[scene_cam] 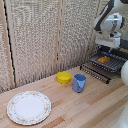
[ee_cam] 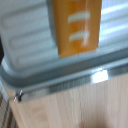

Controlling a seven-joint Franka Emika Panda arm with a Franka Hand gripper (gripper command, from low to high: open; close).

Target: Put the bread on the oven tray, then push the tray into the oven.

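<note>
The bread (scene_cam: 103,59) is a small orange-brown piece lying on the oven pan (scene_cam: 113,64), a dark tray at the exterior view's right. The clamp (scene_cam: 106,50) hangs just above the bread, apart from it, and its fingers look spread and empty. The oven (scene_cam: 123,46) shows only as a dark shape behind the pan, mostly hidden by the arm. In the wrist view the bread (ee_cam: 77,25) lies flat on the ridged grey pan (ee_cam: 30,45), near its rim, with bare wood beyond. The clamp's fingers do not show in the wrist view.
A wire rack (scene_cam: 95,73) juts out below the pan's front. A blue cup (scene_cam: 79,83) and a yellow bowl (scene_cam: 63,77) stand mid-table. A round patterned plate (scene_cam: 29,107) lies at the exterior view's left. A woven screen (scene_cam: 40,35) stands behind the wooden table (scene_cam: 90,107).
</note>
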